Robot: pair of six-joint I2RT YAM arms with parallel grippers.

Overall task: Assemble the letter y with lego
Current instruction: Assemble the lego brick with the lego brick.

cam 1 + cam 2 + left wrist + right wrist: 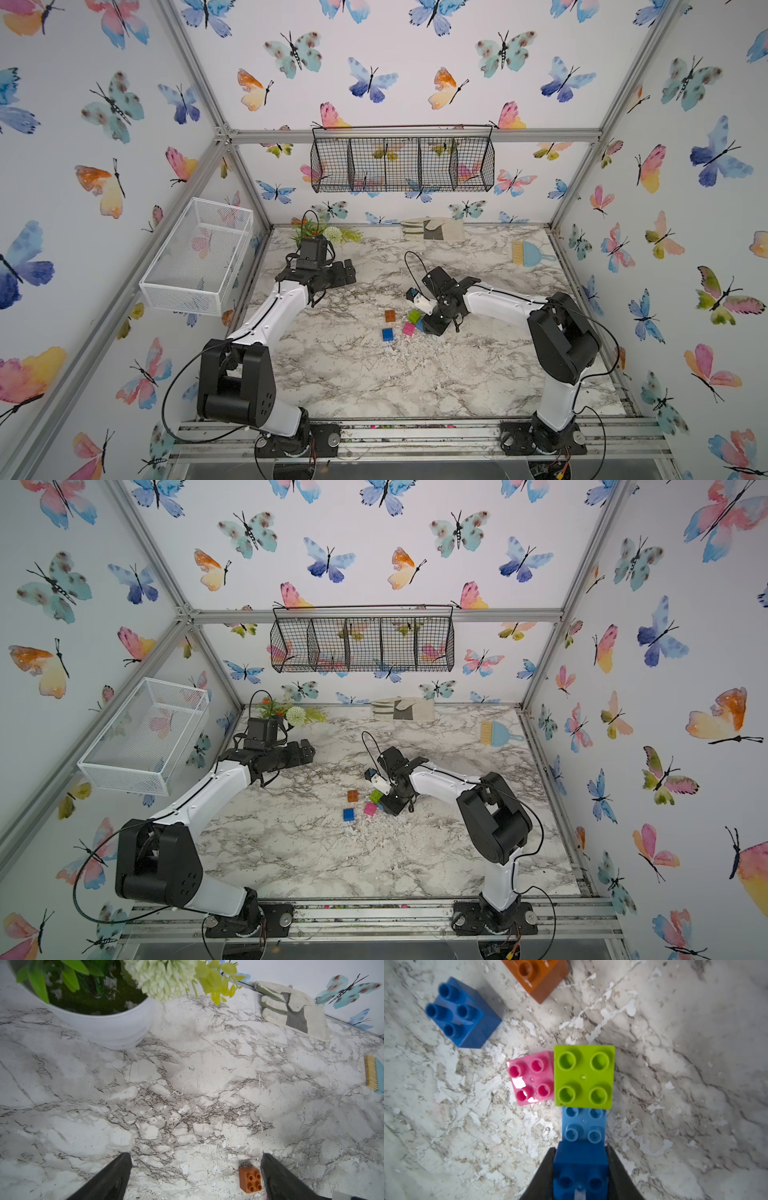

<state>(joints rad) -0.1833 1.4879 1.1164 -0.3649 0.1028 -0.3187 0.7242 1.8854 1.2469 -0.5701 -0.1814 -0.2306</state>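
The right gripper (580, 1150) is clamped on a dark blue square studded brick (580, 1169), one black finger pressed to each side of it. That brick sits on one end of a longer light blue studded brick (583, 1126). A lime green square brick (584, 1076) sits on the other end, so the three form a joined piece with two raised ends. Whether this piece rests on the table or is lifted off it cannot be told.

A pink square brick (532, 1078) lies studs up just beside the green one. Their edges meet in the wrist view, but contact is unclear. A second dark blue square brick (460, 1014) stands apart from them, and an orange square brick (537, 976) lies farther off. In both top views these loose bricks sit near the middle of the grey-veined marble table (374, 386), just beside the right gripper.

The left gripper (195, 1157) is spread wide and holds nothing. It is well apart from the bricks, near a white pot of artificial greenery (108, 1028). A pale work glove (291, 1007) and a light blue brush (372, 1072) lie by the back wall.
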